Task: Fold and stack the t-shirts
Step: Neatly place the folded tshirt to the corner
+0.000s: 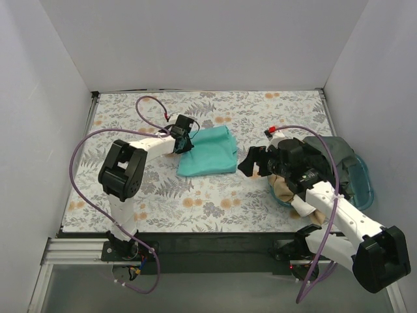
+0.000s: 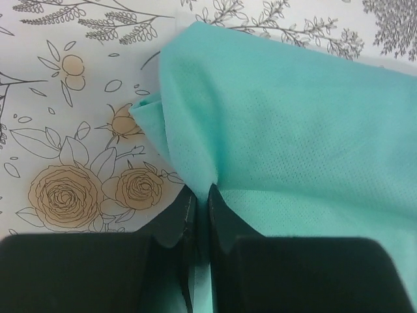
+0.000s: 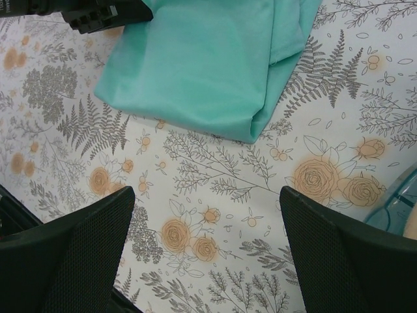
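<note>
A folded teal-green t-shirt (image 1: 208, 153) lies on the flower-patterned table, in the middle. My left gripper (image 1: 182, 142) is at its left edge, shut on a pinch of the teal cloth (image 2: 273, 124); the fabric runs between the closed fingertips (image 2: 220, 215). My right gripper (image 1: 251, 163) is open and empty, hovering above the table just right of the shirt, which shows at the top of the right wrist view (image 3: 202, 59). A dark grey-olive shirt (image 1: 329, 149) and a beige shirt (image 1: 287, 190) lie in the blue tub.
A translucent blue plastic tub (image 1: 360, 179) stands at the table's right edge under my right arm. White walls close in the back and sides. Purple cables loop over the left arm (image 1: 124, 171).
</note>
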Controlling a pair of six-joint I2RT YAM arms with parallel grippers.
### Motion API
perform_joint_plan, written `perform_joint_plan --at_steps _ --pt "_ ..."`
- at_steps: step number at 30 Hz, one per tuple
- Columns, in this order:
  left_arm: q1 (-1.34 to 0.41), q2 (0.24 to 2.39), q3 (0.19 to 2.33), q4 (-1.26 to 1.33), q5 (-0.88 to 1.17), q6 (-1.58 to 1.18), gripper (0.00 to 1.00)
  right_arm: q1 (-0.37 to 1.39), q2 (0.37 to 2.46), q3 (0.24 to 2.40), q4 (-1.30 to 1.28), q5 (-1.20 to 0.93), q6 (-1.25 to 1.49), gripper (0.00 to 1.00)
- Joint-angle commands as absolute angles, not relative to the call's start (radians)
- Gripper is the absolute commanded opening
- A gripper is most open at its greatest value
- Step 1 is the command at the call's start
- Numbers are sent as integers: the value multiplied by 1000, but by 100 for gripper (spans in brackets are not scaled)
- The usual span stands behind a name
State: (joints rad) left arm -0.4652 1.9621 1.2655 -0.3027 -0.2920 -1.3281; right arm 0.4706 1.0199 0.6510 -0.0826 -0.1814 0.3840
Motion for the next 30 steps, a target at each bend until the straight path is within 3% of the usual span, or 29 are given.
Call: perform_joint_plan --at_steps 1,16,19,26,30 --pt "-480 1933 1234 -397 -344 -1312 0 465 1000 623 -86 -160 359 98" --pt "-474 1491 809 -425 -477 -1071 0 456 1006 563 -107 -140 327 98" --pt "-466 1413 752 -390 -613 -1108 0 456 1025 568 -106 -162 331 98" --pt "-370 1252 693 -241 -756 -954 0 449 1029 566 -104 -156 328 98" --pt "-293 1290 657 -16 -786 -800 0 446 1045 558 -91 -164 330 98"
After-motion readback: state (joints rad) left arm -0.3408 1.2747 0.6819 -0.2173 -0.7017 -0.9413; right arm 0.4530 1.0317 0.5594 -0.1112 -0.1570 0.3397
